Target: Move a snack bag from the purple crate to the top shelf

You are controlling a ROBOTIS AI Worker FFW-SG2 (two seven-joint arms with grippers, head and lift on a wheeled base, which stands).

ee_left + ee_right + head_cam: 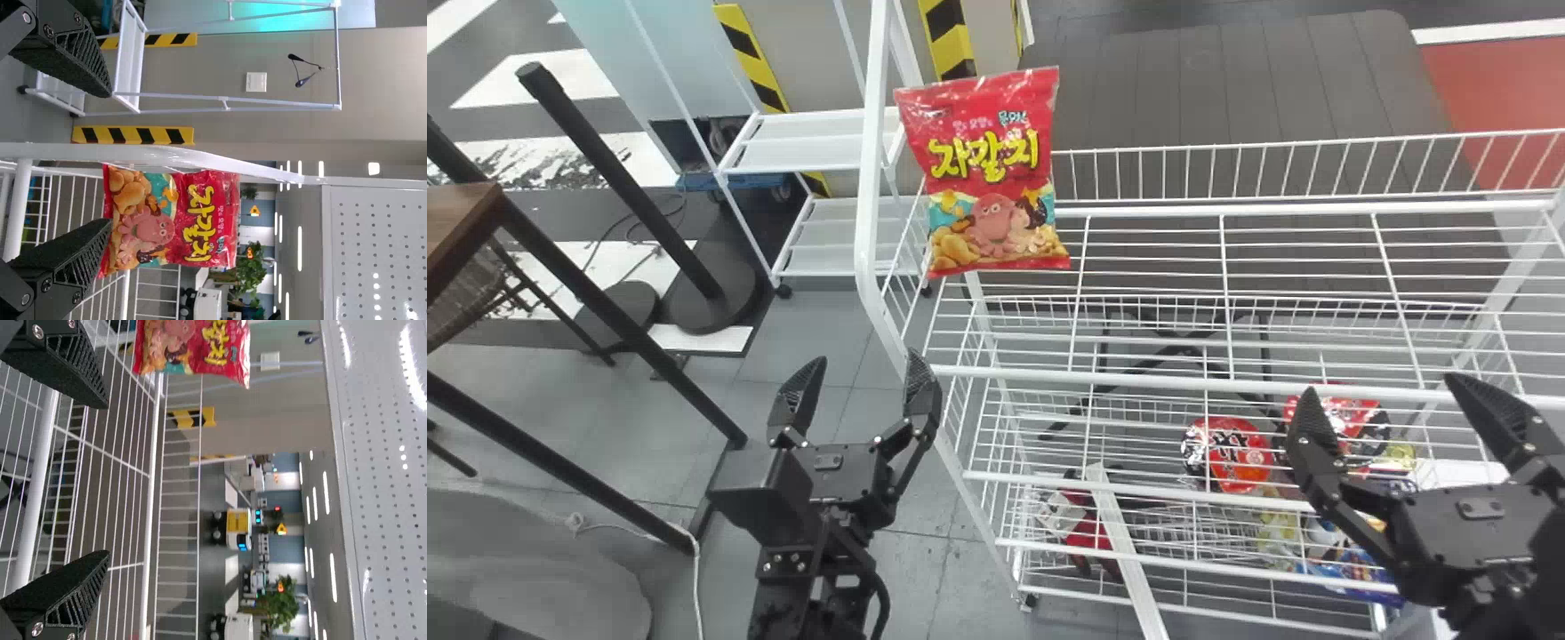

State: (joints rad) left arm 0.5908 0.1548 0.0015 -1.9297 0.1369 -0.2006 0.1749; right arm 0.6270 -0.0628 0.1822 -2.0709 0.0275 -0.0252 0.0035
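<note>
Where one wire shelf (1138, 380) ends, one snack bag (987, 173) stands.

From my head I look down on a grey tiled floor (818, 333), with a brown tabletop (463, 213) on black legs at the left edge. Beside it I see a slanting black post (623, 178) on a round base. Toward the upper left stands a white open stand (809, 156), near yellow-and-black striped strips (751, 58); a red floor patch (1507, 89) lies at upper right. My left wrist catches a beige wall (387, 87) with a white plate (256, 82); my right, a leafy plant (283, 607) and bright ceiling lights (333, 577).
</note>
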